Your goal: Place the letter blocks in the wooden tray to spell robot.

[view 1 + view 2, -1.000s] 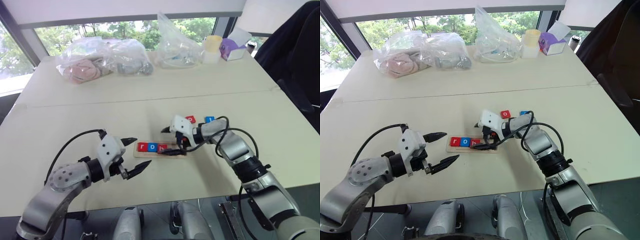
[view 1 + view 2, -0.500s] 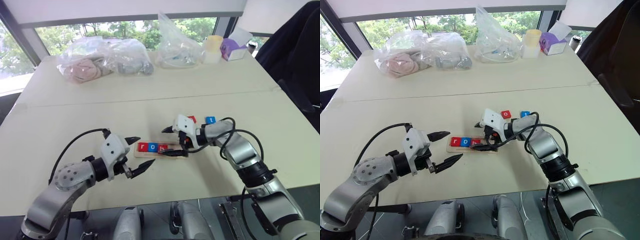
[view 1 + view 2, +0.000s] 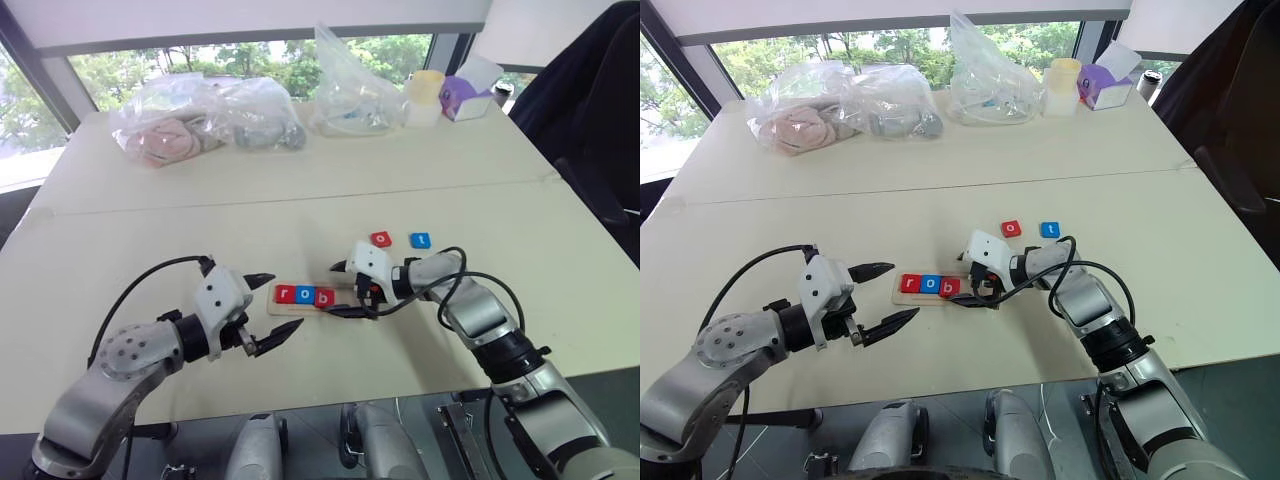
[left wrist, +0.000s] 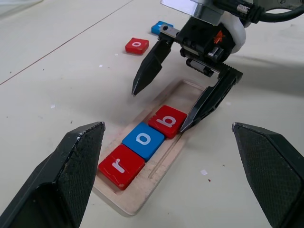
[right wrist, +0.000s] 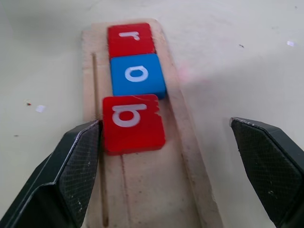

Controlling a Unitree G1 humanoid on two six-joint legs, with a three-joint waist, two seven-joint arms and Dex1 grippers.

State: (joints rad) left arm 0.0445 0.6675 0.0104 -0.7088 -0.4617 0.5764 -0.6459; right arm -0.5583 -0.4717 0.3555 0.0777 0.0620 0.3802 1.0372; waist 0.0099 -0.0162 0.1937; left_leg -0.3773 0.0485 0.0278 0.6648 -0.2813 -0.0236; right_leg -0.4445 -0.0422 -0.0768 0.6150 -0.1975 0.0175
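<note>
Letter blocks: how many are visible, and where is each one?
5. Red r, blue o and red b sit in the wooden tray; red o and blue t lie on the table beyond it.

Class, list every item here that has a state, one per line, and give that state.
wooden tray: three slots filled, rest bare.
r tile, blue o tile, b tile: in tray.
red o tile, t tile: loose on table.
left gripper: open.
right gripper: open, straddling tray.
</note>
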